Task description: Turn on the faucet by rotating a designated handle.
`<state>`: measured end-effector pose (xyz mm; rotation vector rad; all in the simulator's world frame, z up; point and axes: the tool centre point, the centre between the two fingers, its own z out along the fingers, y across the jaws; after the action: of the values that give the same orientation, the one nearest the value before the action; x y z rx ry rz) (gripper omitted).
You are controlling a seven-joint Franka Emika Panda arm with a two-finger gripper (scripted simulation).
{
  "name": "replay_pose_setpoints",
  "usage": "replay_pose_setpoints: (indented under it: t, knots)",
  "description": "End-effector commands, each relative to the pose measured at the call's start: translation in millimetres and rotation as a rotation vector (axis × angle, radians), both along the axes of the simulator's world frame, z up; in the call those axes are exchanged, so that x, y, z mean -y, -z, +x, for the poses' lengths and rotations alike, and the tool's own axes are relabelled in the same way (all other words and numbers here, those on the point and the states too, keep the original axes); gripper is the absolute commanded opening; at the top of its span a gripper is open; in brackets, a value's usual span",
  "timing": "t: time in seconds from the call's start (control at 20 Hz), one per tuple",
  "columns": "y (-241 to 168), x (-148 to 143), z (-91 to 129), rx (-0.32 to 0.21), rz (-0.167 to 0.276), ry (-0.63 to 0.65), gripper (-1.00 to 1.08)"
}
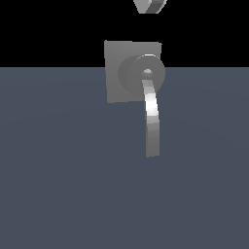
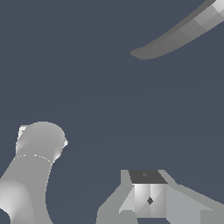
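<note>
Faucet (image 1: 127, 73) parts show plainly in the exterior view: a square flat grey plate (image 1: 116, 82) stands upright near the upper middle of the picture, and a round hub (image 1: 143, 73) with a small central hole sits against it, overlapping the plate's edge on the exterior view's right. From the hub the handle (image 1: 151, 116) runs down toward the bottom of the picture as a long, narrow, slightly curved bar, with a bright sheen along its upper half and a duller grey toward its free end. That free end lies over the flat blue-grey floor (image 1: 58, 185), which fills the lower part of the picture beneath a black background.

At the very top edge of the exterior view, above the plate and well apart from it, a small pale piece of the robot arm (image 1: 150, 5) pokes into the picture; no more of it shows there.

In the wrist view the free end of the handle (image 2: 175, 37) crosses one corner, tapering to a rounded tip. The gripper (image 2: 148, 199) appears at the opposite edge as a grey block with a dark upper face, well apart from the handle and touching nothing. Its fingers look pressed together along a thin seam, with nothing between them. A rounded glossy arm link (image 2: 33, 166) shows beside it over the same blue-grey floor.
</note>
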<state>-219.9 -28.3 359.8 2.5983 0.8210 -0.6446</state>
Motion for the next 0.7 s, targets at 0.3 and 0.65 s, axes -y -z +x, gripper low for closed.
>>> replay_pose_setpoints:
  t: [0.3, 0.65]
  knots:
    - [58.2, 19.2, 8.7, -0.283, -0.168, -0.298, -1.00]
    - [97.5, 32.6, 15.5, -0.532, -0.311, -0.541, -1.00]
